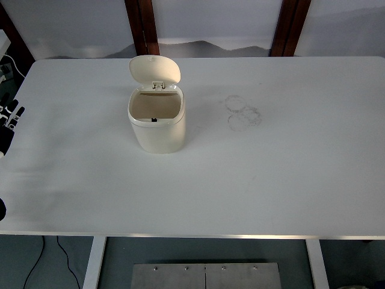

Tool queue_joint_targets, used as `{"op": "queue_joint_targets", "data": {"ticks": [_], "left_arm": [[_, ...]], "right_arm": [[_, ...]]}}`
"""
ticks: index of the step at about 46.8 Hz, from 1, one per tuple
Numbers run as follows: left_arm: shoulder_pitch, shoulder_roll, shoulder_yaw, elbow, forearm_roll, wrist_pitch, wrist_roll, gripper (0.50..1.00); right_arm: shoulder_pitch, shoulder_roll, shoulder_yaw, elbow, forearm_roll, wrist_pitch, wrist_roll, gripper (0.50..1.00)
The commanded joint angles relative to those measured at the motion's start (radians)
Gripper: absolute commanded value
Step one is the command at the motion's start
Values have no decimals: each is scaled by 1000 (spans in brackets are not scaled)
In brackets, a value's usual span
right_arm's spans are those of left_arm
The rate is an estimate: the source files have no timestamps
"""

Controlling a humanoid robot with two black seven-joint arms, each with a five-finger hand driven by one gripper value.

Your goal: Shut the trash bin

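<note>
Metal plating [206,275] shows below the table's near edge at 6 o'clock, beside a white table leg [95,262] and a dark cable [36,265]. On the white table [252,192], the cream trash bin [157,123] stands left of centre, toward 11 o'clock, its lid [154,70] tipped up and back, the inside open. Faint ring marks [242,112] lie to its right at 1 o'clock, apart from it. At 9 o'clock, the left hand [11,117] rests at the table's edge; whether its fingers are spread or curled cannot be told. Nothing stands between it and the bin.
</note>
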Motion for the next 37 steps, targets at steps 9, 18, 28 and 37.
{"op": "queue_joint_targets", "data": {"ticks": [9,18,28,37], "left_arm": [[0,-3,0,1,-9,3,-2,1000],[2,-3,0,-1,-11,-1,-3,1000],[-6,-3,2,-1,-9,6,-2,1000],[-8,-5,2,-1,-9,6,-2,1000]], "right_arm": [[0,0,0,0,0,0,1,995],[0,0,-1,0,0,0,-1,995],[0,0,0,0,0,0,-1,995],[0,0,0,0,0,0,1,995]]}}
